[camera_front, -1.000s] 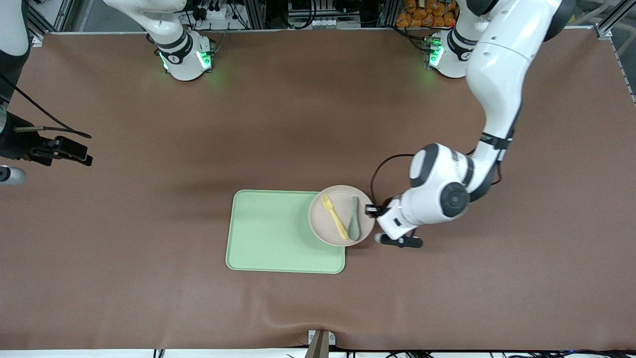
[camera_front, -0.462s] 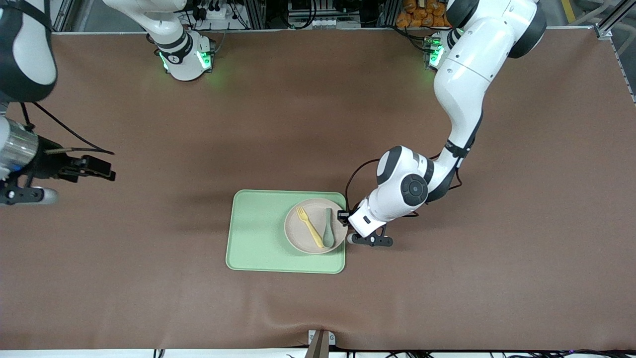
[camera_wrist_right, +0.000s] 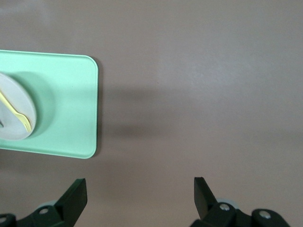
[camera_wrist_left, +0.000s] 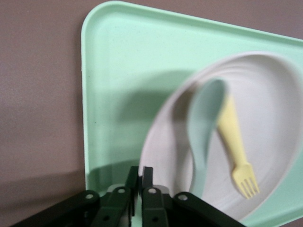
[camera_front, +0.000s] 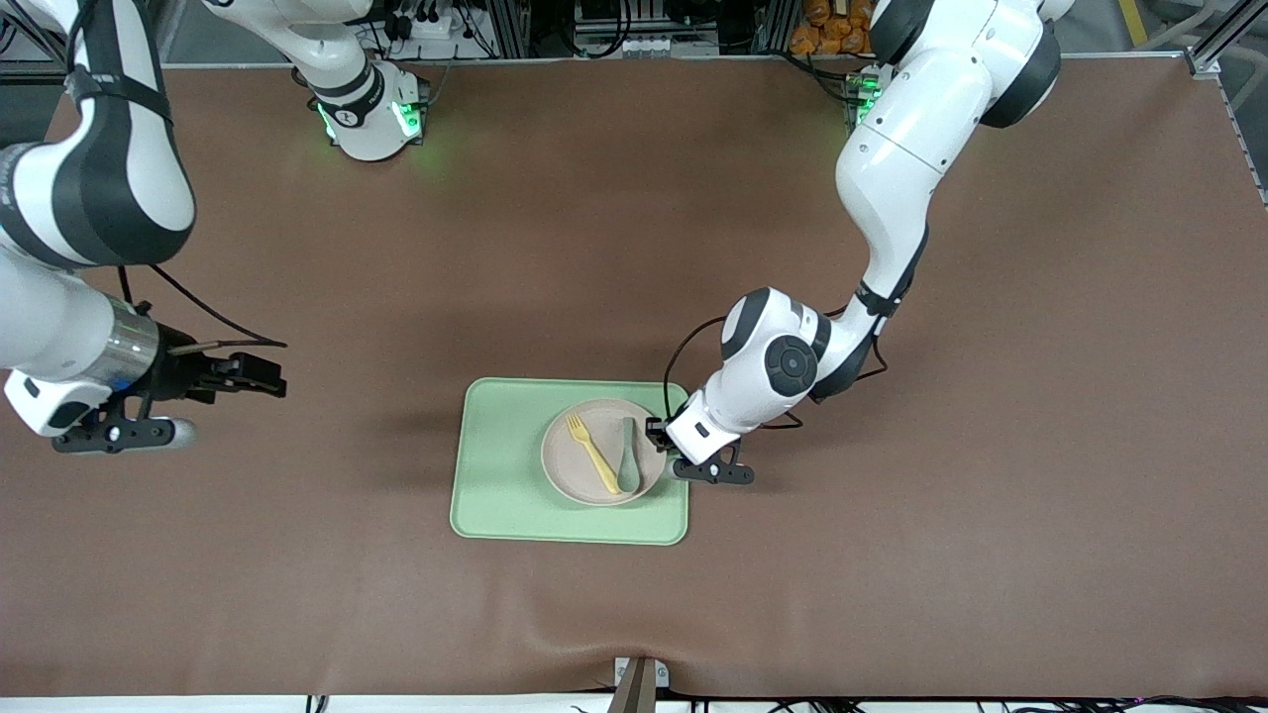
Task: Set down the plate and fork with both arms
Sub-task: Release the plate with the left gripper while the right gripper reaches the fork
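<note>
Left gripper point(camera_front: 662, 448) pinches the plate point(camera_front: 567, 473) at its 3 o'clock rim over the tray point(camera_front: 500, 475); right gripper point(camera_front: 260, 376) hangs wide open.

My left hand point(camera_front: 662, 443) grips the plate point(camera_front: 604, 453) by the rim at the edge toward my left arm's end of the counter point(camera_front: 892, 555). The plate sits over the tray point(camera_front: 500, 475), in the half toward that same end. 2 utensils lie in the plate side by side: the fork point(camera_front: 590, 453) and the spoon point(camera_front: 627, 467), the spoon closer to my left hand. My right hand point(camera_front: 253, 376) hangs over bare counter, well apart from the tray, toward my right arm's end.
</note>
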`<state>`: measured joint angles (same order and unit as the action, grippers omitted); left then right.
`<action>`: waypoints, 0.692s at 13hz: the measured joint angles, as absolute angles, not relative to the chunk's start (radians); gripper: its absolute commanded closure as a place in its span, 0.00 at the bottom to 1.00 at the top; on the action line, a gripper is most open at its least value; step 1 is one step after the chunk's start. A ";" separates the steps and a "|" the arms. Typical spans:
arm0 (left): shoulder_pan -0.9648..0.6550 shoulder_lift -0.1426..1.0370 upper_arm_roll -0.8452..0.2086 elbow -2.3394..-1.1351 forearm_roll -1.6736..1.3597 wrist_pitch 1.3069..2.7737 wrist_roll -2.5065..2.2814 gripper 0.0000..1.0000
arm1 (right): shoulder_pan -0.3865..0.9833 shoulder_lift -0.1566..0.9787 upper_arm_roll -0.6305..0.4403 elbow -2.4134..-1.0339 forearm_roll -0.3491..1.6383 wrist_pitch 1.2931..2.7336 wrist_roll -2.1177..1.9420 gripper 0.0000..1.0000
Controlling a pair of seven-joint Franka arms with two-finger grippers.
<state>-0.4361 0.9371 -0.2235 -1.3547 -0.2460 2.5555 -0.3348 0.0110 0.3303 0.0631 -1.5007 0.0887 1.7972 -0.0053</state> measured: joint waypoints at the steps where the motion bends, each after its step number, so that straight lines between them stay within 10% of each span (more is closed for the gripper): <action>1: -0.436 0.938 -0.219 -1.353 -0.246 2.557 -0.342 0.00 | 0.020 0.344 0.063 -1.501 0.089 1.813 -0.005 0.00; 9: -0.355 0.848 -0.210 -1.300 -0.246 2.522 -0.352 0.00 | 0.119 0.436 0.068 -1.488 0.092 1.938 0.010 0.00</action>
